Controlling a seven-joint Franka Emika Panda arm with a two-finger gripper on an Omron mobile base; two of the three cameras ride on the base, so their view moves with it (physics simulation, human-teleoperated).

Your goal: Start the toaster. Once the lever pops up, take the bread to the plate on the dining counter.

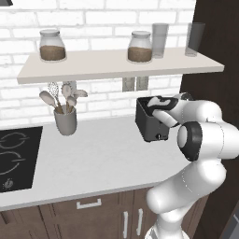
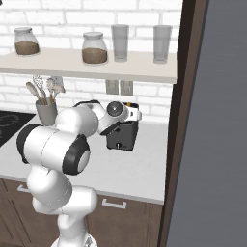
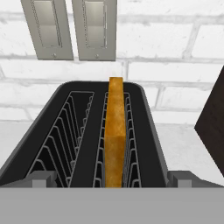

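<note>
Golden, rough-crusted bread (image 3: 115,135) stands on edge in the boxy black toaster (image 3: 78,144), between the widely parted fingertips (image 3: 41,179) of the gripper (image 3: 112,180)

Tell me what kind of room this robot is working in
Most likely a home kitchen: a toaster with bread in one slot sits on a pale worktop, beside a black cooktop and a crock of utensils.

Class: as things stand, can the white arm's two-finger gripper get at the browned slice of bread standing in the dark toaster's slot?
Probably yes. The gripper is just above the dark boxy toaster, and the browned bread slice stands in the right slot with nothing covering it.
</note>
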